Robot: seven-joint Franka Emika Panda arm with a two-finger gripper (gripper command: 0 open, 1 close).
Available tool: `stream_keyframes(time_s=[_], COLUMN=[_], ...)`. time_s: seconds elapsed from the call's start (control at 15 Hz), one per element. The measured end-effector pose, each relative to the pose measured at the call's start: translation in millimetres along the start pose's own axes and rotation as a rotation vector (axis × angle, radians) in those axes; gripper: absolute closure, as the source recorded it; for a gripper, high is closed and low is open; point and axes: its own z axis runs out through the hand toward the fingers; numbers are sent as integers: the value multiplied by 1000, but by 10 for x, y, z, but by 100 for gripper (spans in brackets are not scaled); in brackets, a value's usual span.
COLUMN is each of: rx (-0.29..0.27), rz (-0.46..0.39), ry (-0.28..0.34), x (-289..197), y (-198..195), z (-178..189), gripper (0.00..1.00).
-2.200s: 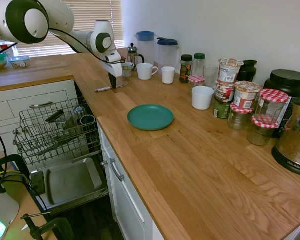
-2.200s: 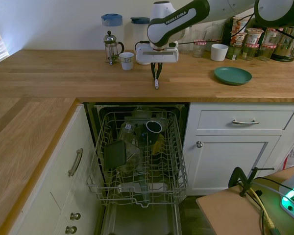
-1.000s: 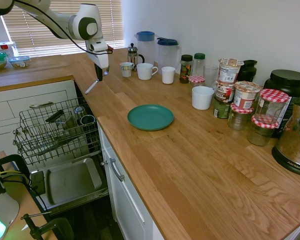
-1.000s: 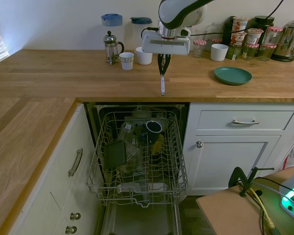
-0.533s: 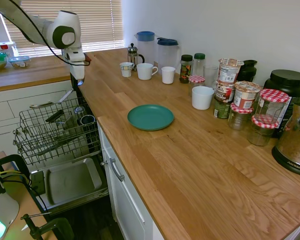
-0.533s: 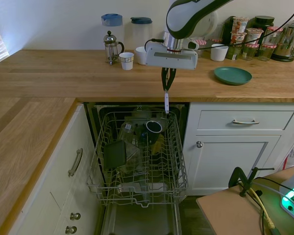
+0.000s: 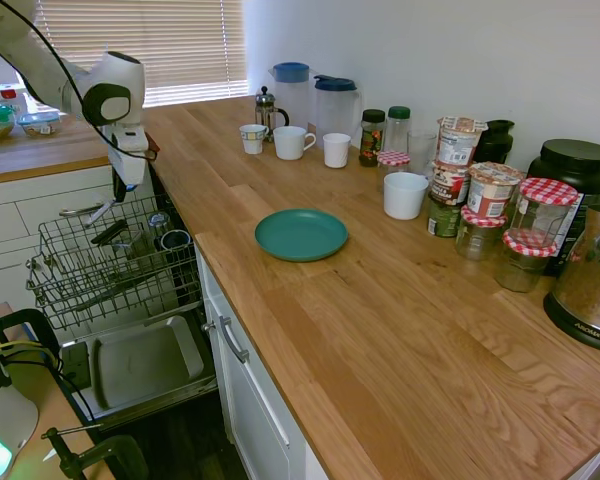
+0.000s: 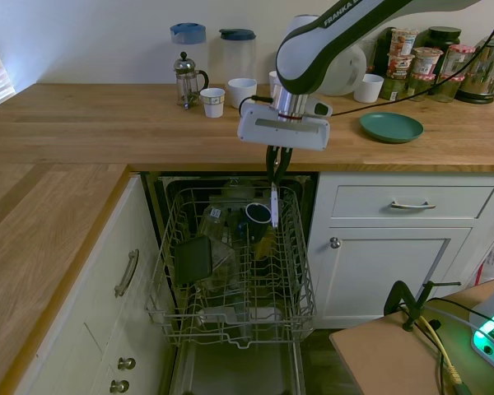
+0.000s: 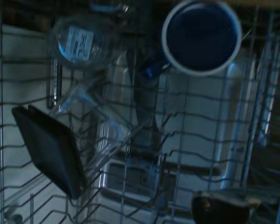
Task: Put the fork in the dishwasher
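Since the earlier frame, gripper is off the counter, now above the dishwasher rack. Fingers clamped on fork, hanging upright over the back of the rack. Pick-up done; lowering and release remain.

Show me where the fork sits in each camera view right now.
First exterior view: the fork hangs from the gripper at left, over the dishwasher rack.
Second exterior view: centre, fork pointing down above the rack.
Wrist view: not discernible.
Shared landmark: the dark mug in the rack.
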Motion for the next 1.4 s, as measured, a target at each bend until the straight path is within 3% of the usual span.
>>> stream_keyframes(time_s=[0.4,0.67,1.33,1.4], rx=[-88,-106,-109,-111], rz=[7,37,72,70], ry=[-110,-151,-199,-204], x=[-59,167,539,533], y=[313,462,327,309], z=[963,1487,1908,1900], gripper=[100,100,100,0])
